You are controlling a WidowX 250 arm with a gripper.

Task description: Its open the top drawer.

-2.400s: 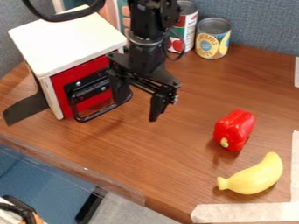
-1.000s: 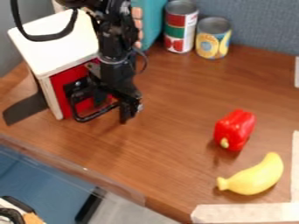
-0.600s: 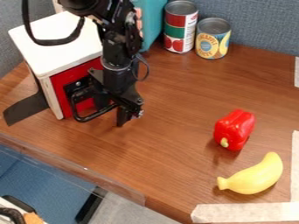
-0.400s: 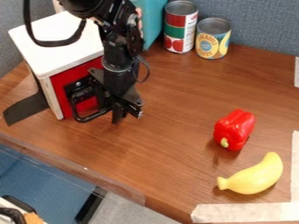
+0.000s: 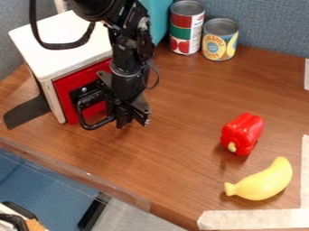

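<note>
The red drawer (image 5: 67,86) sat in the front of the white box (image 5: 60,40), barely out if at all. Before the box, the tool (image 5: 117,122) was clamped on its black handle (image 5: 91,127). The grip looked done; most of the pull was yet to do.

Right of the drawer box (image 5: 60,58), open table (image 5: 187,94) leaves a hand room to pass between the box and the red pepper (image 5: 241,134), which stands well apart from it; the banana (image 5: 262,180) blocks low passage farther out from the box, nearer the camera; right of the box's far end, a teal object (image 5: 158,18) and two cans (image 5: 186,38) (image 5: 220,43) stand in the way, before the wall (image 5: 271,29); at the box's red front, the hand (image 5: 122,122) and jutting handle (image 5: 89,127) crowd the near space; a black cable (image 5: 60,46) loops above the box's top.
</note>
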